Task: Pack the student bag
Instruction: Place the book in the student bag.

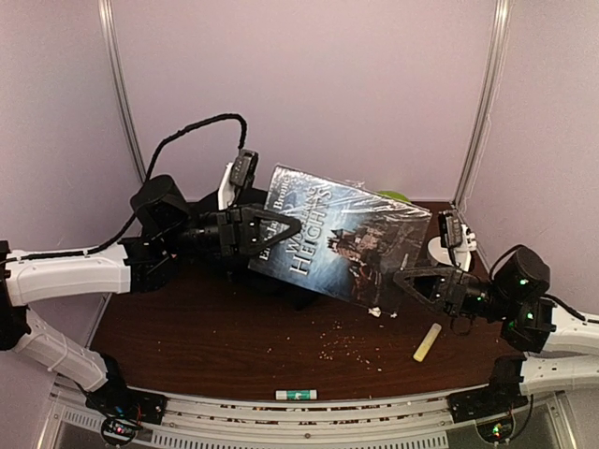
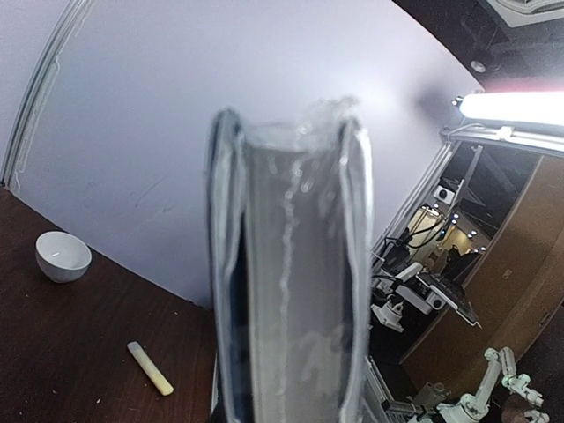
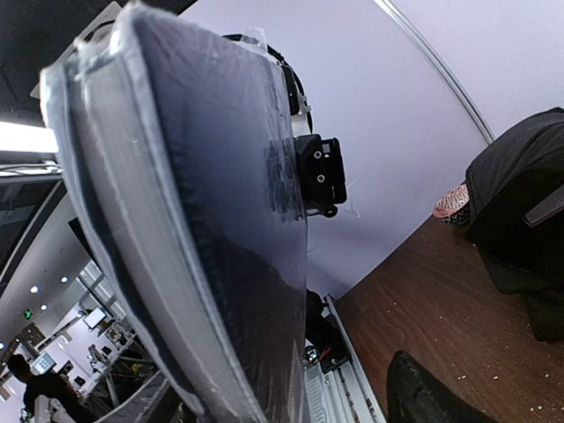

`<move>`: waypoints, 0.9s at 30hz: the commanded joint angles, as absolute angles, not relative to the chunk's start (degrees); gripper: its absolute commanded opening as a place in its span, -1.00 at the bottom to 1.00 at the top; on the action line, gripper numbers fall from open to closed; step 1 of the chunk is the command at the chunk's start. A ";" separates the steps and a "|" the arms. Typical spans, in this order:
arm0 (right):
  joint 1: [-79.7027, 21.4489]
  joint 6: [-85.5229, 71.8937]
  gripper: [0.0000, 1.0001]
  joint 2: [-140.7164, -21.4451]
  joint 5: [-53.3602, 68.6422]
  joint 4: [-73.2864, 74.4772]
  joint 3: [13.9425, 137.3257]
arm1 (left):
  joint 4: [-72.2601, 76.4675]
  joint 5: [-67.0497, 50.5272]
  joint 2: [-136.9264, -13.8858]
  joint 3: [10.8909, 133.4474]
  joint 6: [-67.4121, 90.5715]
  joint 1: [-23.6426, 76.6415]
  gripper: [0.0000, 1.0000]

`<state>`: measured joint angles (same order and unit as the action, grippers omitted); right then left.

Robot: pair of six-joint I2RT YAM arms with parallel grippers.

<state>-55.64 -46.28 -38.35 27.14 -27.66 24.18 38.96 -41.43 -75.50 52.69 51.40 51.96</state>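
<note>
The left end effector point(image 1: 284, 229) clamps the shrink-wrapped book point(image 1: 365, 234) at 9 o'clock; whether the right end effector point(image 1: 401, 278) at 5 o'clock grips is unclear, and the slick book could slip free.

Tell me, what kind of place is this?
Probably a robot lab: the left gripper holds a book over a table, and more robot arms stand in the room behind.

A wrapped book point(image 3: 203, 229) looms left of the black backpack point(image 3: 520, 203) in the right wrist view.
</note>
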 commanded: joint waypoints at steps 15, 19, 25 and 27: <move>-55.90 -43.35 -1.00 -35.84 16.94 -27.43 27.05 | 22.89 -33.10 -69.43 56.37 37.03 49.62 0.91; -55.82 -41.52 -1.00 -29.59 0.89 -9.14 27.16 | -4.87 -7.94 -63.25 59.94 21.13 49.07 0.96; -55.74 -46.30 -1.00 -26.29 -11.80 0.39 23.24 | -29.25 17.36 -73.97 70.38 7.00 51.27 0.96; -55.67 -48.00 -1.00 -25.88 -13.12 0.29 22.00 | -31.87 28.52 -79.42 73.18 4.18 54.81 0.96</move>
<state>-55.66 -45.12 -27.75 -4.29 0.95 23.22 -14.48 3.42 -69.47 69.32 16.03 50.52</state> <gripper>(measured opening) 0.166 0.978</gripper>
